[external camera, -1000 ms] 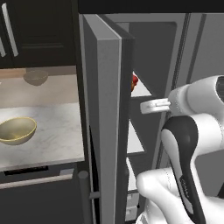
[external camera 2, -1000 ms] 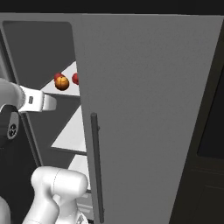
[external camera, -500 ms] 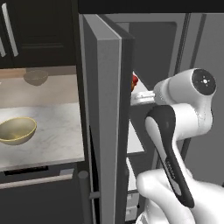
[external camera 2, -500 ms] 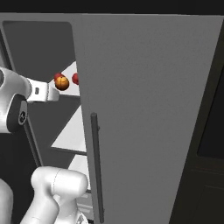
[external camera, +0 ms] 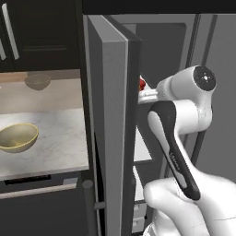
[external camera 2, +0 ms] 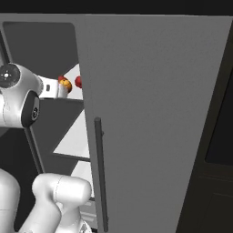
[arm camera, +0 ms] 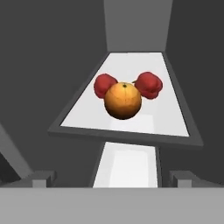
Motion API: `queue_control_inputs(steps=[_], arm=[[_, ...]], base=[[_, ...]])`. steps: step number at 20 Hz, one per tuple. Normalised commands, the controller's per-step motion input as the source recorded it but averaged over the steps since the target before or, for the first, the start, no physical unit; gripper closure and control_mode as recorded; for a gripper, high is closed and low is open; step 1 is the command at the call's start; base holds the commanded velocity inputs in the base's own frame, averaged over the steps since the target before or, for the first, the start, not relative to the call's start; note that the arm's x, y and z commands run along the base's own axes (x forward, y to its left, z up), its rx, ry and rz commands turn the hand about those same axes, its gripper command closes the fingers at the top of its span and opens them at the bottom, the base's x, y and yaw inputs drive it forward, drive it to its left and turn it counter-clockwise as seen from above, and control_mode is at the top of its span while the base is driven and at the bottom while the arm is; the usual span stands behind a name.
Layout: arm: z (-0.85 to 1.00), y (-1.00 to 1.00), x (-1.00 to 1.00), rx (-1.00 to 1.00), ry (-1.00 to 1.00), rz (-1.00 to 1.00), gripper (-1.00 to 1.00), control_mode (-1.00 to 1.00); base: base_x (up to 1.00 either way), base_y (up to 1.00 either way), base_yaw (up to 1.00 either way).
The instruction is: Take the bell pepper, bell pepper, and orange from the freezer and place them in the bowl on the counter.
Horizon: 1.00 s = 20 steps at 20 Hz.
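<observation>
bowl [external camera: 17, 137] waits at 9 o'clock on counter [external camera: 55, 138] | freezer [external camera: 113, 120] door stands open for reach | gripper [arm camera: 112, 177] spread wide, empty, lined up on shelf | orange [arm camera: 123, 100] at 12, peppers [arm camera: 104, 85] behind it at 11 and 1

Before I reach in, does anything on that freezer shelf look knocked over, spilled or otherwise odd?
Nothing stands out. The orange sits on the white shelf in front of the two bell peppers, tightly clustered; no spills. The jaws are open and empty.

My two base views flank arm, share freezer [external camera: 115, 115] shelf; hand view faces orange [arm camera: 123, 101] close up.
</observation>
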Motion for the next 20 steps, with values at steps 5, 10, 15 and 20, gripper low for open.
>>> queue_control_inputs(steps=[5, 10, 15, 20], arm=[[-0.02, 0.00, 0.45, 0.00, 0.00, 0.03, -1.00, -1.00], [-0.14, 0.16, 0.38, 0.00, 0.00, 0.00, -1.00, -1.00], [-0.06, 0.19, 0.37, 0.00, 0.02, 0.00, -1.00, -1.00], [0.00, 0.07, 0.37, 0.00, 0.07, 0.00, -1.00, -1.00]], base=[[0.00, 0.00, 0.00], [0.00, 0.00, 0.00], [0.00, 0.00, 0.00], [0.00, 0.00, 0.00]])
